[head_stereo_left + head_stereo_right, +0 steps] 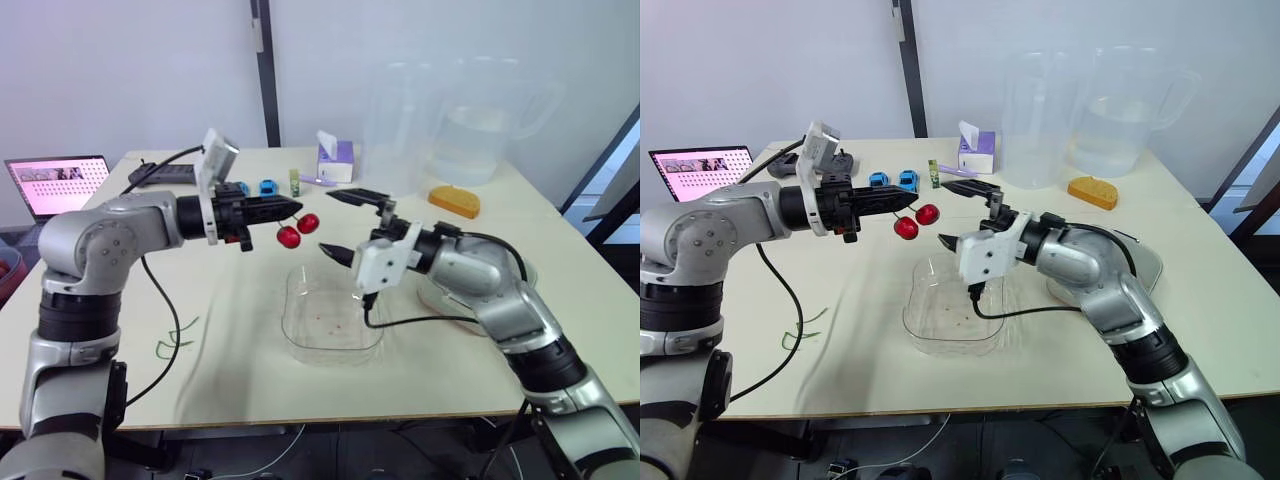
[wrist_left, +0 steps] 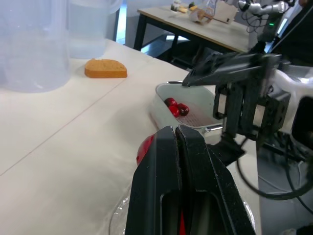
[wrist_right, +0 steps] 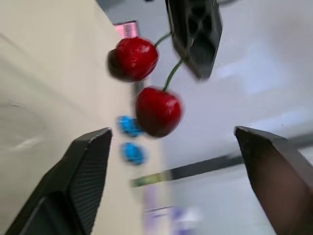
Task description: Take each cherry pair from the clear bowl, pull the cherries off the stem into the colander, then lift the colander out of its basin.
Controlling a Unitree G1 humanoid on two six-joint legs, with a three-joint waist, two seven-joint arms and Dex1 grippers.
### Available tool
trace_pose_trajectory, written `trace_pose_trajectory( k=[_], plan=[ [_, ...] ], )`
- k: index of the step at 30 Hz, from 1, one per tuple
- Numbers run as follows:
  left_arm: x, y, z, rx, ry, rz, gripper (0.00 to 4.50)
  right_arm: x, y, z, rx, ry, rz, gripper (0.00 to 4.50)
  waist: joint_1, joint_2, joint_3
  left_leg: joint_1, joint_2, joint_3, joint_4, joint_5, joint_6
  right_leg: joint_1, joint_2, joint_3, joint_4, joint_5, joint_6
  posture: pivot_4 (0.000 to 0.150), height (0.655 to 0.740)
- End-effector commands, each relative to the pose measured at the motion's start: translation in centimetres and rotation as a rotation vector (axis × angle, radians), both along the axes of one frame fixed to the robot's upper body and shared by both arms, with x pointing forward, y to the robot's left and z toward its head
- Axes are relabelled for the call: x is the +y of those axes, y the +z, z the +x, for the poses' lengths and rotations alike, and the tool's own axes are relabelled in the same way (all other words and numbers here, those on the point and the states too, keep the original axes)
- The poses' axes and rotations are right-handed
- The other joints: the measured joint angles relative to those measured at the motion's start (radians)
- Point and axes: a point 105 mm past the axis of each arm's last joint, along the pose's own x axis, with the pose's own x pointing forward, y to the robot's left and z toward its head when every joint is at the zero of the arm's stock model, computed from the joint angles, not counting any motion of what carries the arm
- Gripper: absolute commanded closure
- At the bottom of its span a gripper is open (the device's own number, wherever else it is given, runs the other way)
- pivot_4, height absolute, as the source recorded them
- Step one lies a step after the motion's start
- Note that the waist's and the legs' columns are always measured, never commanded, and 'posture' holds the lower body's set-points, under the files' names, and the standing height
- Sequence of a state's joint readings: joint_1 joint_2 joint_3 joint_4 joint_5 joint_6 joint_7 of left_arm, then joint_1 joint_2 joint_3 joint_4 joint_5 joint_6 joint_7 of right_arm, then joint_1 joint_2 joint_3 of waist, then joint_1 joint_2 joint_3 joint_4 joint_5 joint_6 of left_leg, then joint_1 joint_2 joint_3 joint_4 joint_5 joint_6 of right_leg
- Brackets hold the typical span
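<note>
A pair of red cherries point(image 1: 298, 230) hangs by its stem from my left gripper point(image 1: 292, 207), which is shut on the stem above the table, just left of the clear bowl point(image 1: 330, 322). My right gripper point(image 1: 336, 225) stands open right beside the cherries, one finger above them and one below, without touching. In the right wrist view the cherries point(image 3: 157, 111) hang between its spread fingertips point(image 3: 93, 147). The bowl looks empty of cherries. The white basin with the colander point(image 2: 159, 110) sits behind my right arm and holds a few red cherries point(image 2: 176, 106).
Two big clear pitchers point(image 1: 400, 120) and an orange sponge point(image 1: 454, 201) stand at the back right. A tissue box point(image 1: 335, 160) and small blue items point(image 1: 268, 187) lie at the back middle, a laptop point(image 1: 58, 182) at far left. Green stems point(image 1: 175, 340) lie on the table's left.
</note>
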State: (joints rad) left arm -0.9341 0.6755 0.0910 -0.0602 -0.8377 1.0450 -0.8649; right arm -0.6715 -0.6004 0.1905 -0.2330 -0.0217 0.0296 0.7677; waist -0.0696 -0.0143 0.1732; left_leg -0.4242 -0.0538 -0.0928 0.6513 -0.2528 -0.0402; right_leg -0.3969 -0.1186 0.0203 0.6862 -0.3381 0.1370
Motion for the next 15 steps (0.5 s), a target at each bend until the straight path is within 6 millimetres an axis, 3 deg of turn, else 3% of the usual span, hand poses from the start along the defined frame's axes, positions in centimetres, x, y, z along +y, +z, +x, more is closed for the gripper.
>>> trace_pose_trajectory(
  k=[1,4,8,10,15],
  plan=[
    [0.0,0.9,-0.8,-0.065,-0.033,-0.009,4.50,-0.9,1.5,-0.7,0.280,0.048,0.172,0.29,0.000,0.000,0.000,0.000,0.000,0.000,0.000,0.000,0.000,0.000,0.000,0.000,0.000,0.000,0.000,0.150,0.7371],
    [-0.1,0.8,-1.0,-0.077,-0.044,-0.010,4.50,-1.9,2.7,-0.8,0.468,0.107,0.295,0.29,0.001,0.000,0.000,0.000,0.000,-0.001,0.000,0.000,0.000,0.000,0.000,-0.001,0.000,0.000,0.000,0.150,0.7371],
    [-0.7,0.4,-1.9,-0.080,-0.092,-0.009,4.50,-2.9,3.8,-1.0,0.680,0.183,0.320,0.29,0.001,0.000,0.000,0.000,0.000,-0.001,0.000,0.000,0.000,0.000,0.000,-0.001,-0.001,0.000,0.000,0.150,0.7371],
    [-0.9,0.3,-2.8,-0.063,-0.138,-0.030,4.50,-2.6,4.3,-1.1,0.698,0.240,0.338,0.29,0.001,0.000,0.000,0.000,0.000,-0.002,0.000,0.000,0.000,0.001,0.000,-0.001,-0.001,0.000,0.000,0.150,0.7371],
    [-1.4,-0.2,-4.4,-0.043,-0.205,-0.027,4.50,-0.8,3.4,-1.7,0.765,0.323,0.301,0.29,-0.001,0.000,0.000,0.000,0.000,-0.001,0.000,0.000,0.000,0.000,0.000,-0.001,-0.001,0.000,0.000,0.150,0.7371]
  ],
)
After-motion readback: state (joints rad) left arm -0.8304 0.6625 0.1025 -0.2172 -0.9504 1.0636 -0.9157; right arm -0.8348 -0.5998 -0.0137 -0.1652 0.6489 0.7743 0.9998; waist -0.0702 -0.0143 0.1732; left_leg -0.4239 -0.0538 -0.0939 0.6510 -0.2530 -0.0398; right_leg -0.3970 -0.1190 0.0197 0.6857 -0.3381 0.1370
